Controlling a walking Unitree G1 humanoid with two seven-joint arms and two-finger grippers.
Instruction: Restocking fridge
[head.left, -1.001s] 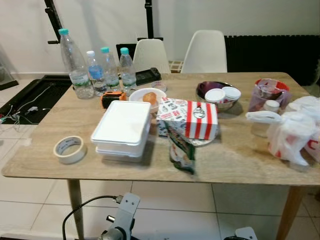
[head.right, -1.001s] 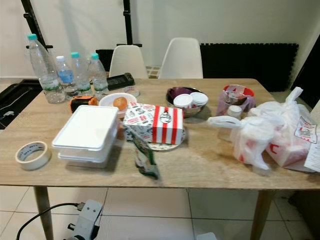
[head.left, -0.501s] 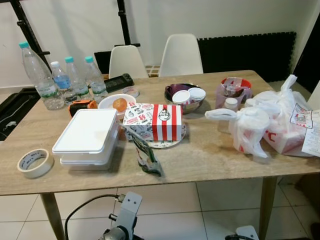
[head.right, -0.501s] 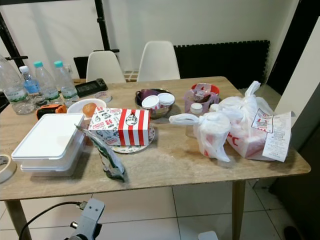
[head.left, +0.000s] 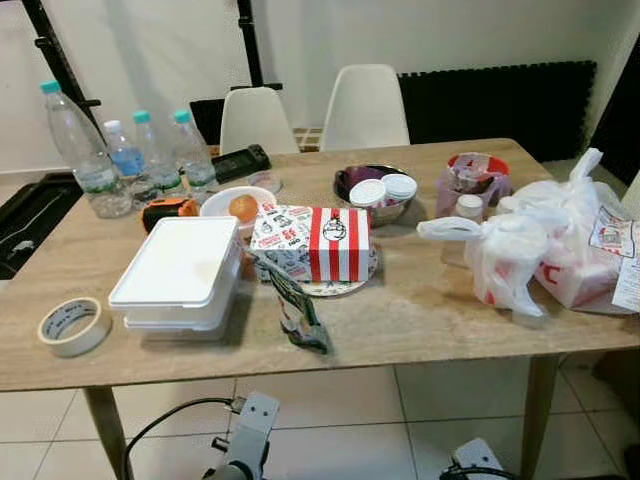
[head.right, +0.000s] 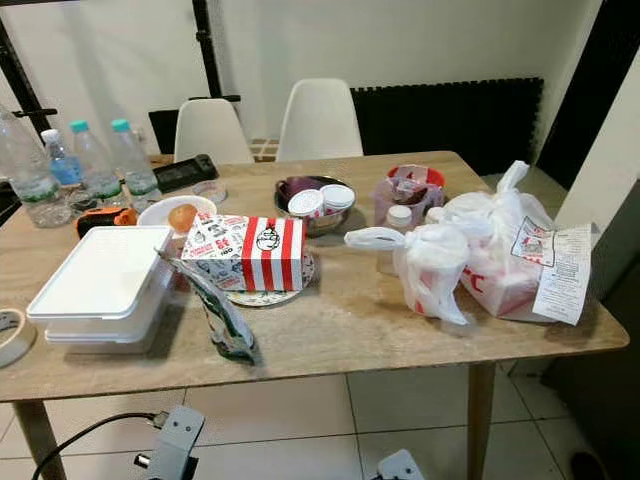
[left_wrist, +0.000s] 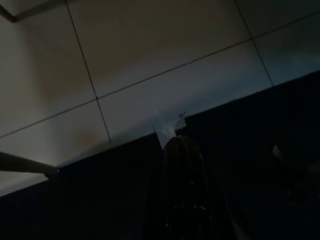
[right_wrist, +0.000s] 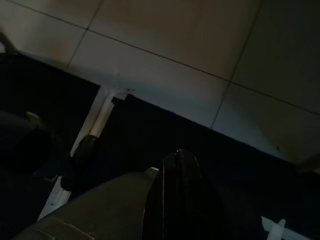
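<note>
A wooden bench (head.left: 430, 310) is being viewed from the head camera, with food and bottles spread over it. Near its front left corner a roll of tape (head.left: 72, 325) is lying flat, and just beside it toward the middle two white foam containers (head.left: 180, 272) are stacked. A red-and-white striped takeaway box (head.left: 312, 243) is resting on a plate at the middle, and a crumpled green wrapper (head.left: 297, 312) is lying in front of it near the bench edge. Behind the containers a white bowl (head.left: 236, 205) holding an orange-brown item is seen, with an orange-and-black object (head.left: 168, 209) just beside it. Four water bottles (head.left: 130, 158), three with teal caps and one with a white cap, are standing upright at the far left. A metal bowl (head.left: 372, 192) carrying two small white lidded cups is placed behind the striped box. On the right, white plastic bags (head.left: 540, 250) are bunched together, with a receipt (head.right: 562, 272) hanging off one, and a red-rimmed bowl (head.left: 472, 178) wrapped in plastic sits behind them. Two white chairs (head.left: 365, 105) are standing at the far side.

Both arms are hanging low in front of the bench. In the dark wrist views, the left gripper (left_wrist: 181, 150) and the right gripper (right_wrist: 179, 162) are pointing down at tiled floor (left_wrist: 150, 55); the jaws of each appear pressed together, gripping nothing.
</note>
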